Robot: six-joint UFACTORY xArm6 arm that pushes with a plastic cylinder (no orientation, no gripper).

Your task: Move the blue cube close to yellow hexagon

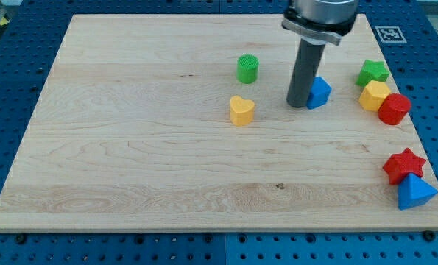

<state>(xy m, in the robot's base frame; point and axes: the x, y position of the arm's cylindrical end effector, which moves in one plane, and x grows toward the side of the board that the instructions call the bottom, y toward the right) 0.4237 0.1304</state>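
Observation:
The blue cube (320,92) sits on the wooden board in the upper right part of the view. My tip (299,104) stands right against its left side, partly hiding it. The yellow hexagon (374,96) lies further to the view's right, near the board's right edge, between a green star (372,72) above it and a red round block (394,109) touching it at lower right. A gap of bare board separates the blue cube from the yellow hexagon.
A green cylinder (247,68) and a yellow heart (241,110) lie left of my tip. A red star (403,165) and a blue triangular block (414,193) sit at the board's lower right corner. A fiducial marker (387,34) lies off the board's top right.

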